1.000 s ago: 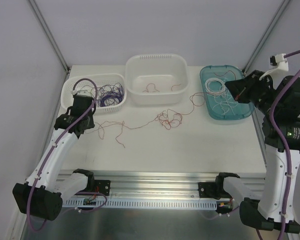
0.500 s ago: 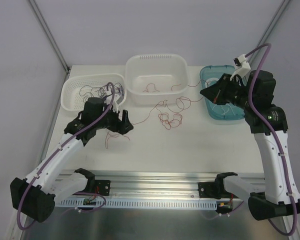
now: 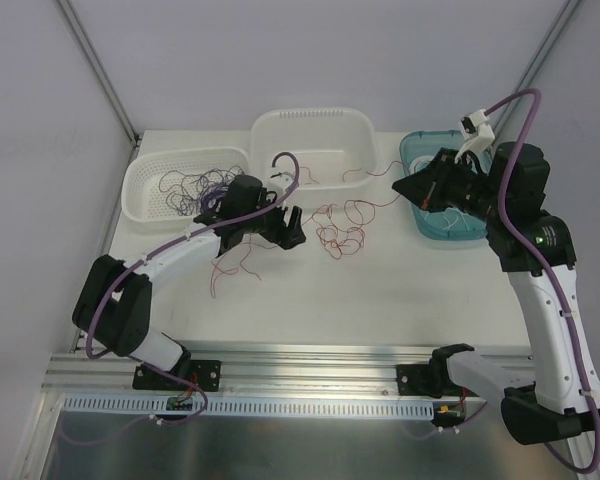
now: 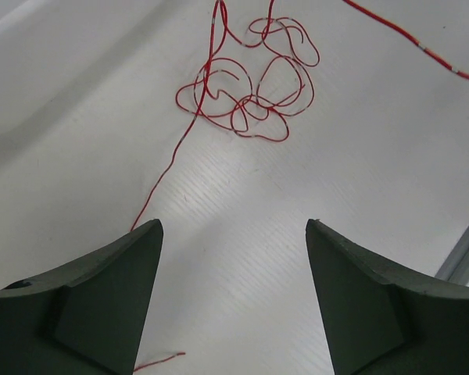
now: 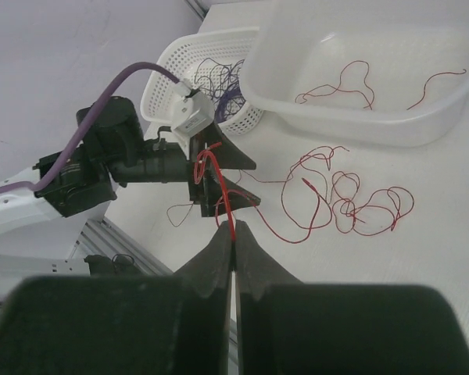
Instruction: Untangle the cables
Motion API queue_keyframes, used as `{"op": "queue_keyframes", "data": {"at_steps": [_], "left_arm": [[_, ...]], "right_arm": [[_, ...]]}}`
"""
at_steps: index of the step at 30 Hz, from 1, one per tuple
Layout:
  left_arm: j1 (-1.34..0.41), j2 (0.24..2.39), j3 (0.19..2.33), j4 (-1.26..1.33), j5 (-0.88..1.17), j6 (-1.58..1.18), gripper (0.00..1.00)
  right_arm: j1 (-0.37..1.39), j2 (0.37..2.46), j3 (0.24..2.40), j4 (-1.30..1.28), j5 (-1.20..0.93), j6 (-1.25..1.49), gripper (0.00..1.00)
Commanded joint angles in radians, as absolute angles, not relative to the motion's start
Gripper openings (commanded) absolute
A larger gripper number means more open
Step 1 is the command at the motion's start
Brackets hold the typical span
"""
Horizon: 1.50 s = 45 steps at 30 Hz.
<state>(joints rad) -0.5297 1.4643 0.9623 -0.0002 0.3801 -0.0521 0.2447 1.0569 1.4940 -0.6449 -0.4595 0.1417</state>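
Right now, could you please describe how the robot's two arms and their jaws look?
Both the left arm and the right arm have white link shells and black joint housings. A thick purple hose runs along each, ending at a white plug. The right arm carries a red cable. The jaws are dark, wedge-shaped.

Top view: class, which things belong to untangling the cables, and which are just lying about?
Belongs to the job:
red tangle
red cable, pinched in the right gripper
left gripper, open
purple cables in the basket
probably the tub and teal tray

Lying about:
arm hose
rail
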Motion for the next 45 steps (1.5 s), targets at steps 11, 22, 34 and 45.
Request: {"op": "queue_keyframes", "data": {"at_steps": [11,22,34,45], "left_arm": [[-0.583,1.669,1.043,0.324,0.319,-0.009,0.66],[-0.591,1.785,1.103,0.382,0.399,-0.066,0.41],[-0.589,1.804,1.100,0.332,0.169,-0.216,0.00],[-0.528,1.787,1.023,0.147,-0.037,-0.433,0.00]], "right_arm": [[0.267,0.968,1.542,-0.572,-0.555,0.160,0.01],[0.267,0.904,1.513,-0.601,-0.572,0.158,0.01],[0.265,0.853,1.589,-0.745,-0.600,0.103,0.01],[0.265,0.808,1.772,-0.916,-0.509,0.006,0.01]]}}
